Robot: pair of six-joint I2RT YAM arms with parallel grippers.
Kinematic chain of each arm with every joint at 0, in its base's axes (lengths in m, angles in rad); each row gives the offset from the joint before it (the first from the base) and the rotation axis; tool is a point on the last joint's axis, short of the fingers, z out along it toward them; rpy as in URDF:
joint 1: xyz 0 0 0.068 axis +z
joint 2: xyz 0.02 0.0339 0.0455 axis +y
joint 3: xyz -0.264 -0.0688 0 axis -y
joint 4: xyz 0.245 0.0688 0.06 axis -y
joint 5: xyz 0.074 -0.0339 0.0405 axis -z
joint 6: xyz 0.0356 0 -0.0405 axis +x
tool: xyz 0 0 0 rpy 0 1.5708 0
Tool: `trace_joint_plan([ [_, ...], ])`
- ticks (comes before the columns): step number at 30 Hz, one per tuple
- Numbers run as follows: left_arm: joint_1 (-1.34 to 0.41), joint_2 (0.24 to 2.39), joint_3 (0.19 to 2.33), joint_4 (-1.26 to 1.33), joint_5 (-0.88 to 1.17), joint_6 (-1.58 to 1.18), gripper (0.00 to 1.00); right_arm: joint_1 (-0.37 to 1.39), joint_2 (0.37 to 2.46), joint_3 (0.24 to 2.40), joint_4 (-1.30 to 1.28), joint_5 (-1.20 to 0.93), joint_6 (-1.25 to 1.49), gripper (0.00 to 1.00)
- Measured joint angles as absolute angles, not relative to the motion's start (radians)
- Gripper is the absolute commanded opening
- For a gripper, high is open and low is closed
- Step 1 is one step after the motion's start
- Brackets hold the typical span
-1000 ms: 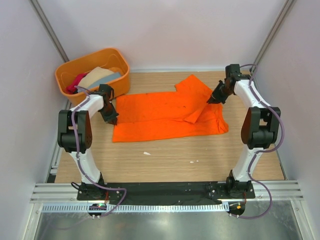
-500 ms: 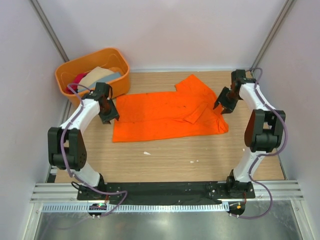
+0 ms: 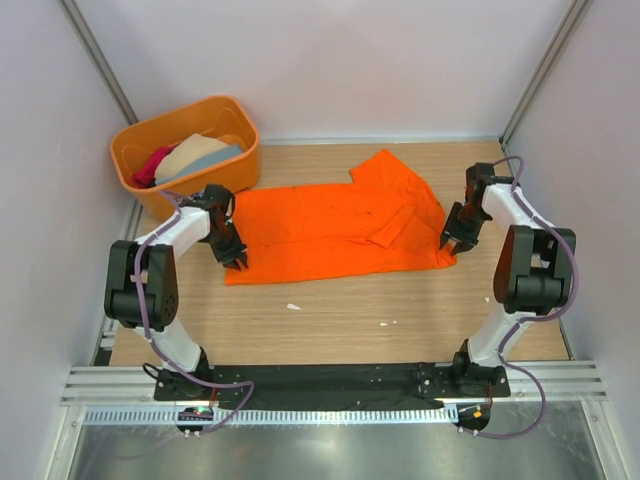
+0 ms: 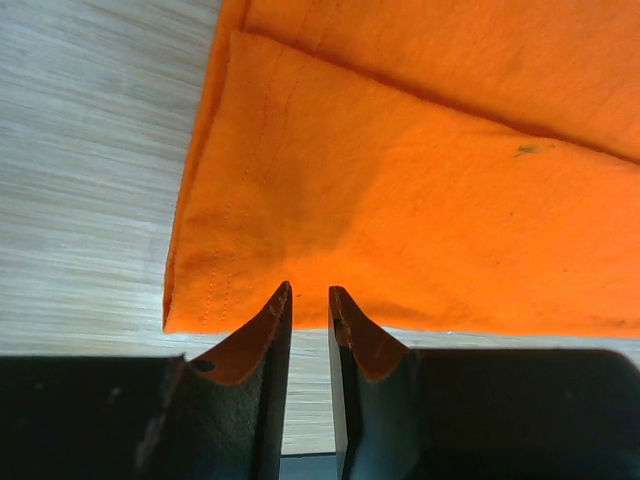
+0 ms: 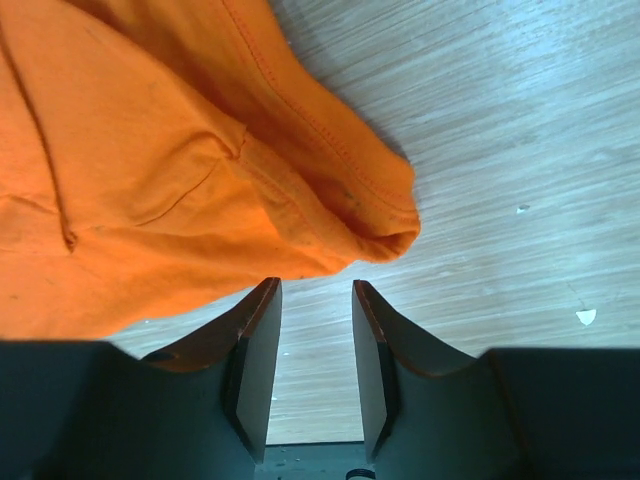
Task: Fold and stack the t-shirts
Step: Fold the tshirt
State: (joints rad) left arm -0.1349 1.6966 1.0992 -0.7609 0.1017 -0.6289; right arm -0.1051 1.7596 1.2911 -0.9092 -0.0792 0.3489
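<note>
Left hand (image 4: 308, 290) sat with fingers a narrow slit apart at the doubled-over near-left corner of the orange t-shirt (image 3: 330, 235); right hand (image 5: 316, 285) wider apart at its bunched right corner. Shirt lay spread, creased, on wooden surface (image 3: 340, 320).

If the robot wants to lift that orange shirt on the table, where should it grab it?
Probably by its two near corners, approached low from the near edge. The orange t-shirt lies flat, but the folded corner before the left gripper and the bunched corner before the right gripper offer thick edges to pinch.
</note>
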Motion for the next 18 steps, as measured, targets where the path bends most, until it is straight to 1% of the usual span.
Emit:
trace_joint_plan([
  [11, -0.119, 1.737, 1.088, -0.734, 0.128, -0.629, 0.18, -0.105, 1.848, 1.291, -0.890, -0.062, 0.308, 0.45],
  [14, -0.107, 1.751, 1.081, -0.731, 0.131, -0.629, 0.17, -0.105, 1.868, 1.291, -0.884, -0.048, 0.304, 0.43],
  [16, -0.099, 1.761, 1.074, -0.729, 0.133, -0.630, 0.16, -0.105, 1.872, 1.291, -0.883, -0.039, 0.300, 0.39],
  [17, -0.095, 1.765, 1.074, -0.730, 0.138, -0.633, 0.15, -0.105, 1.872, 1.291, -0.881, -0.036, 0.299, 0.27],
  [18, -0.092, 1.766, 1.074, -0.730, 0.141, -0.636, 0.14, -0.105, 1.872, 1.289, -0.878, -0.034, 0.293, 0.20],
])
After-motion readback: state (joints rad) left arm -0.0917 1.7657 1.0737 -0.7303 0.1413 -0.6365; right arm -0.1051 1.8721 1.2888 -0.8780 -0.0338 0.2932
